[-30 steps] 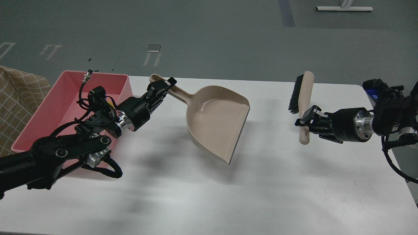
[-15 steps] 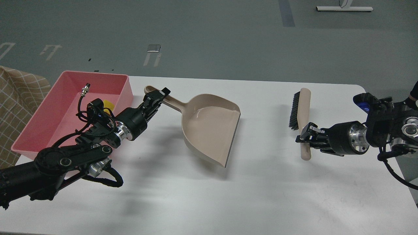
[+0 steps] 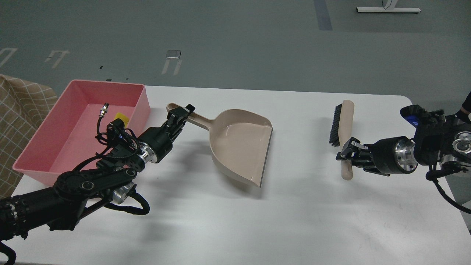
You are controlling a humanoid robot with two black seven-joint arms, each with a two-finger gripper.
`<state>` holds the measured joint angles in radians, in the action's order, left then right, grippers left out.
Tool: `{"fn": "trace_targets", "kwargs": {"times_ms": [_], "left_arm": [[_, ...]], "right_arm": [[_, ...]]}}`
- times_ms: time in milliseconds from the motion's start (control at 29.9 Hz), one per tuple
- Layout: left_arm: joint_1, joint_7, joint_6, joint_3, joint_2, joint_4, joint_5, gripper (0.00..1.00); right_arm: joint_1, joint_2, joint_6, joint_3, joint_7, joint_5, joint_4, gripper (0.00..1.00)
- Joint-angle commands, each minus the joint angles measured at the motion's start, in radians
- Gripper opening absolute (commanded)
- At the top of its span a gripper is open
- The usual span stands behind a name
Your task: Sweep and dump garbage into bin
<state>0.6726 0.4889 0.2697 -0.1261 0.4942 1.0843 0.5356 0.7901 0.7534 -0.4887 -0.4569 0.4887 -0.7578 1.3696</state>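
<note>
The pink bin (image 3: pixel 48 136) stands at the table's left edge. A yellow scrap of garbage (image 3: pixel 119 117) lies inside it near its right wall; the white bread-like slice is hidden or out of view. My left gripper (image 3: pixel 181 115) is shut on the handle of the beige dustpan (image 3: pixel 243 147), which sits low over the table just right of the bin and looks empty. My right gripper (image 3: pixel 347 154) is shut on the handle of the beige brush (image 3: pixel 342 125) with black bristles, held near the table at the right.
A checked tan cloth (image 3: pixel 18 110) lies off the table's left side behind the bin. The white table (image 3: pixel 294 221) ends close to my right arm at the right edge.
The dustpan has come down from a raised tilt toward the table and shifted slightly. The brush has lowered. My left arm has lowered, uncovering more of the yellow scrap.
</note>
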Motion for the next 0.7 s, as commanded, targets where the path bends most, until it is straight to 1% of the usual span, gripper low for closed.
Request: {"fn": "trace_targets", "kwargs": {"times_ms": [0, 268, 301, 401, 502, 535, 569, 602, 636, 669], "left_arm": [[-0.004, 0.000, 0.000, 0.000, -0.016, -0.021, -0.003, 0.00], [-0.011, 0.000, 0.000, 0.000, -0.029, -0.033, -0.005, 0.00], [-0.011, 0.000, 0.000, 0.000, -0.028, -0.033, -0.005, 0.00], [-0.010, 0.000, 0.000, 0.000, -0.029, -0.033, -0.005, 0.00], [-0.010, 0.000, 0.000, 0.000, -0.028, -0.033, -0.005, 0.00], [-0.010, 0.000, 0.000, 0.000, -0.029, -0.033, -0.005, 0.04], [-0.010, 0.000, 0.000, 0.000, -0.029, -0.033, -0.005, 0.04], [-0.011, 0.000, 0.000, 0.000, -0.028, -0.033, -0.005, 0.15], [-0.011, 0.000, 0.000, 0.000, -0.029, -0.032, -0.005, 0.24], [-0.011, 0.000, 0.000, 0.000, -0.029, -0.032, -0.005, 0.28]], "right_arm": [[0.000, -0.005, 0.000, 0.013, 0.000, 0.000, -0.004, 0.06], [0.001, -0.019, 0.000, 0.026, 0.000, 0.000, -0.023, 0.07], [0.001, -0.023, 0.000, 0.026, 0.000, -0.002, -0.023, 0.10], [0.001, -0.025, 0.000, 0.026, 0.000, -0.002, -0.023, 0.12], [0.001, -0.025, 0.000, 0.027, 0.000, -0.002, -0.023, 0.19], [0.000, -0.025, 0.000, 0.027, 0.000, -0.002, -0.023, 0.22], [0.000, -0.025, 0.000, 0.027, 0.000, -0.002, -0.023, 0.22], [0.000, -0.025, 0.000, 0.027, 0.000, -0.002, -0.021, 0.27], [0.000, -0.025, 0.000, 0.027, 0.000, -0.002, -0.021, 0.33], [0.000, -0.025, 0.000, 0.027, 0.000, 0.000, -0.021, 0.36]]}}
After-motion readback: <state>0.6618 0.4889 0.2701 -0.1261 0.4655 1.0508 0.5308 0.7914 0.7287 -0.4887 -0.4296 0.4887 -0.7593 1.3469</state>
